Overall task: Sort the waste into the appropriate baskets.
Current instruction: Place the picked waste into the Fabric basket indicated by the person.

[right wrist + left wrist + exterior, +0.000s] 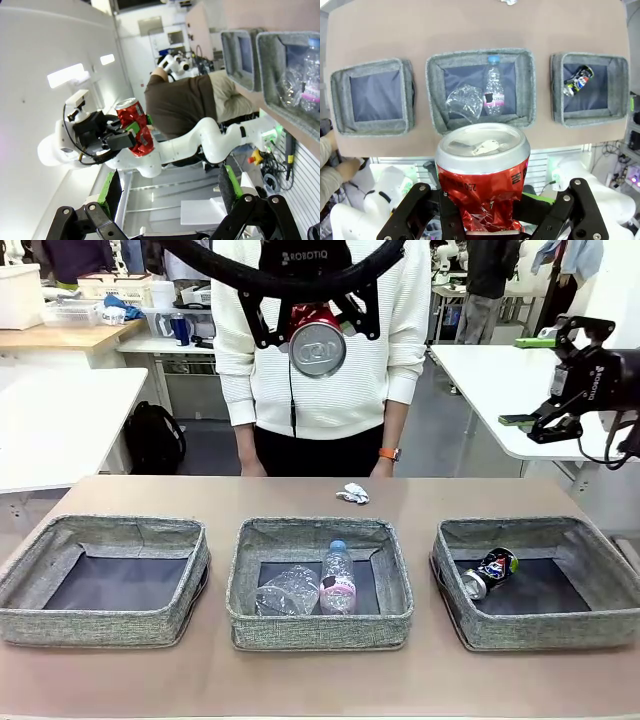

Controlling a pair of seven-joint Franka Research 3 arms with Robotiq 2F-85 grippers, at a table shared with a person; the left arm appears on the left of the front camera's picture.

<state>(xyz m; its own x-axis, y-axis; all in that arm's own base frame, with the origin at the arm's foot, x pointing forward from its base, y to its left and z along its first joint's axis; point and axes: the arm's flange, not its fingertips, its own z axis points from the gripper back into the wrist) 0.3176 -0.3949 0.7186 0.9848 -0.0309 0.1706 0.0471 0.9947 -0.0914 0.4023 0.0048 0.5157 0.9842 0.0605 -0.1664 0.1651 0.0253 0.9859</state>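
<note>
- Clamped shut on the crumpled lower half of the red can (482,160): left gripper (485,215), raised high above the table (320,680), can top pointing toward the baskets.
- Spread wide with nothing between the fingers, raised at the right side: right gripper (530,380).
- Judged destination: right basket (540,635), with the dark blue can (490,572) already inside.
- Risk of mis-sorting: in the left wrist view, lined up nearer the middle basket (320,632). If released here, likely to land among the clear bottle with pink label (338,580) and the label-less bottle (288,592), or short of the near wall.
- Risk of slip: grip on crushed, glossy metal, with little flat surface for the pads.
- Risk of bounce-out: long drop onto low, soft walls.
- Risk of arm contact: path toward the right basket close to the waiting right gripper.
- Risk to the person (240,360): standing at the far edge, hands low there, near the small white paper wad (353,493).
- Outstanding: paper wad loose on the far side of the table; left basket (100,625) with nothing in it.
- Surface: plain brown matte top, three baskets in a row along the near side.
- Room: white tables (60,420) behind, dark backpack (155,440) on the floor, white crate (20,295) on a bench at far left.
</note>
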